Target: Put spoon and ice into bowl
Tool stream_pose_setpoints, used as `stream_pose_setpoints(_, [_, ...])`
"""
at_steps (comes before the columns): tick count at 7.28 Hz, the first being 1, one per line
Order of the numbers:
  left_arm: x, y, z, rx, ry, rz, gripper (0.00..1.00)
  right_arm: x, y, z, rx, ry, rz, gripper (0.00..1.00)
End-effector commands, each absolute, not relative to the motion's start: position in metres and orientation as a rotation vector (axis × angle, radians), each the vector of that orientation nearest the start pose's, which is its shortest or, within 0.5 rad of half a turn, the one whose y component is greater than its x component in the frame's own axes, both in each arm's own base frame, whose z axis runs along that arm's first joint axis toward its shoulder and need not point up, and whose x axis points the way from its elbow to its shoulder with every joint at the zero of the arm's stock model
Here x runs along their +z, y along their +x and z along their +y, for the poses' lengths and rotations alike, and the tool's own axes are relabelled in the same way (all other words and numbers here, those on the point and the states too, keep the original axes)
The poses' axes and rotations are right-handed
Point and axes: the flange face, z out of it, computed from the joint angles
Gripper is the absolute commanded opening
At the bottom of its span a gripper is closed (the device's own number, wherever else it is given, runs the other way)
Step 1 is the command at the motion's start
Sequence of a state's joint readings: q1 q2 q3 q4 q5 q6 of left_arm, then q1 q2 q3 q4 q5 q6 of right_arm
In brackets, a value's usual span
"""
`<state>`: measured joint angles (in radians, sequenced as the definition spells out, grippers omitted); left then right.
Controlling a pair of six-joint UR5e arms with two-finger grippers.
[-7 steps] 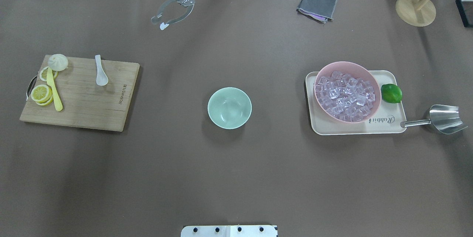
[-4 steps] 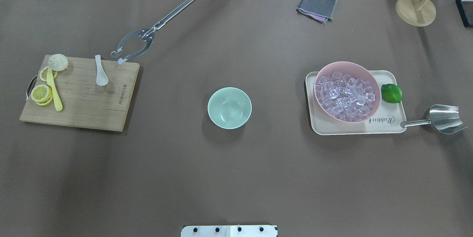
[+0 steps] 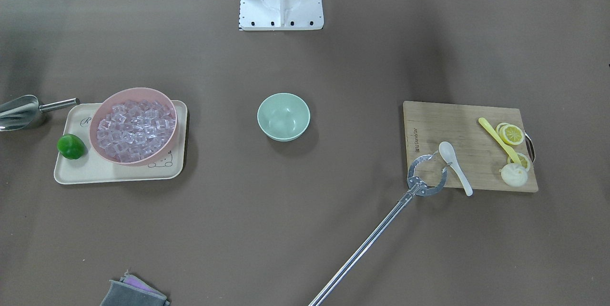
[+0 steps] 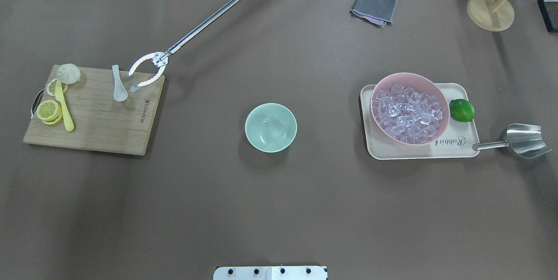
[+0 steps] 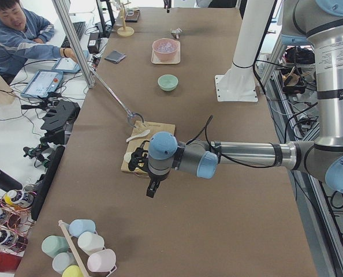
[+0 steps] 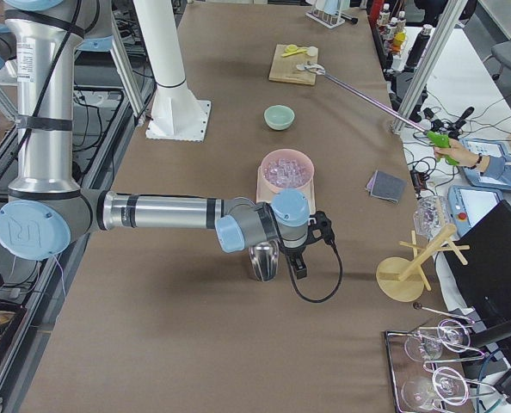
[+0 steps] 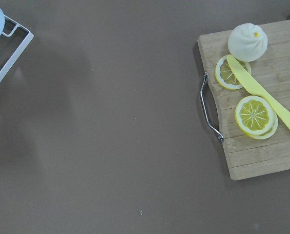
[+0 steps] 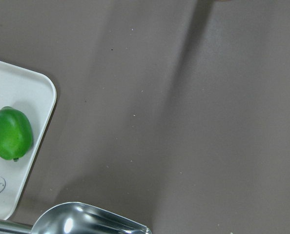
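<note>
The white spoon (image 4: 118,86) lies on the wooden cutting board (image 4: 100,127), also in the front view (image 3: 455,163). The mint-green bowl (image 4: 270,127) stands empty mid-table. The ice (image 4: 407,112) fills a pink bowl (image 4: 442,101) on a cream tray (image 4: 453,149). An operator's long metal grabber (image 4: 141,73) reaches in from the far edge; its open claw sits right beside the spoon's scoop. My left gripper (image 5: 140,161) hovers off the board's outer end. My right gripper (image 6: 311,232) hovers by the steel scoop (image 6: 262,262). I cannot tell whether either is open or shut.
Lemon slices (image 4: 49,110), a yellow utensil (image 4: 64,110) and a bun (image 4: 68,73) share the board. A lime (image 4: 461,110) sits on the tray. A grey cloth (image 4: 374,5) and a wooden stand (image 4: 490,9) are at the far edge. An operator (image 5: 18,34) sits beside the table.
The operator's grabber has reached from the far edge down and left onto the cutting board, and its claw now sits beside the spoon. The spoon, the bowl and the ice have not moved.
</note>
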<state>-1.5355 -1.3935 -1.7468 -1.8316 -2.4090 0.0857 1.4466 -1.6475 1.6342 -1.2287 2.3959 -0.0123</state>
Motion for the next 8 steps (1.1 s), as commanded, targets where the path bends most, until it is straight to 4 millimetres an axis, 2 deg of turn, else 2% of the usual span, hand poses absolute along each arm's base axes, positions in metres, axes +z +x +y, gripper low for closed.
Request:
stream_pose_setpoints(1, [0.6224, -0.044, -0.4327, 0.221, 0.262, 0.829, 0.98, 0.6211, 0.0007, -0.4797, -0.264, 0.267, -0.836, 1.0])
stream_pose_setpoints(8, [0.6216, -0.0427, -0.4316, 0.222, 0.261, 0.849, 0.98, 0.6141, 0.0006, -0.4809, -0.27, 0.282, -0.834, 1.0])
